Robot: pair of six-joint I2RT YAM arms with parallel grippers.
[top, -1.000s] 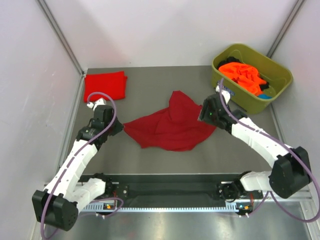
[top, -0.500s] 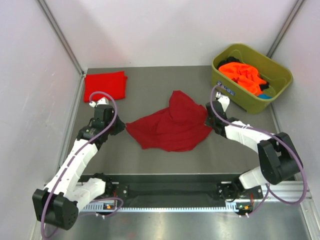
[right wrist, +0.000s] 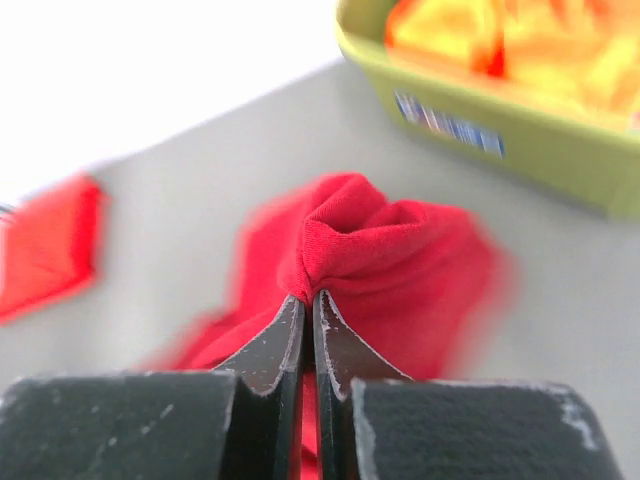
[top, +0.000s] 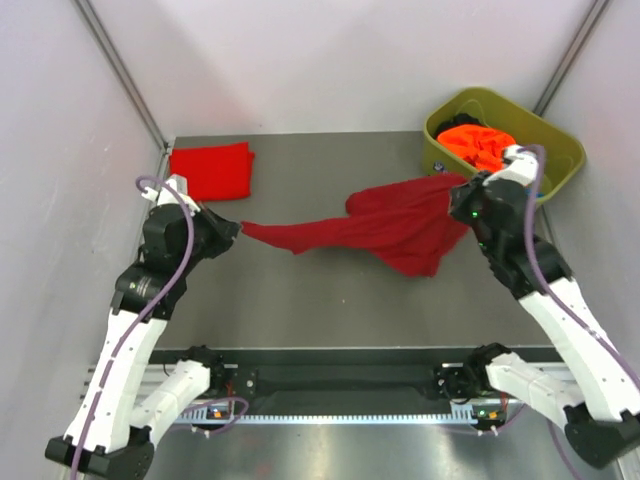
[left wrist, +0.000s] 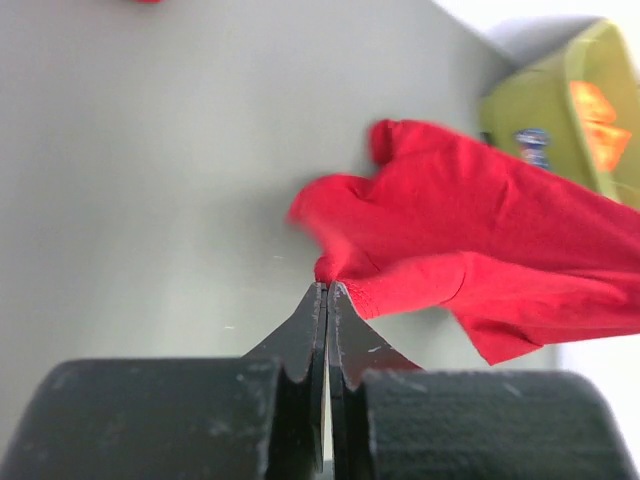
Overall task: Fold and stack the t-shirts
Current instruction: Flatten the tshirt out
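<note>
A: Top external view: why is the crimson soft cloth t-shirt (top: 395,225) strung out between the two arms?
B: Each arm holds one edge. The left gripper (left wrist: 327,288) is pinched tight on a bit of hem, not far from the folded bright red cloth shirt (top: 210,170). The right gripper (right wrist: 308,298), likewise closed on a bunched fold, holds its end up beside the olive-green plastic tub (top: 563,150).
A: And the purpose?
B: Probably to draw the fabric taut over the grey table (top: 330,300) so it can be laid flat for folding. The orange shirts (top: 478,145) wait in the tub.
</note>
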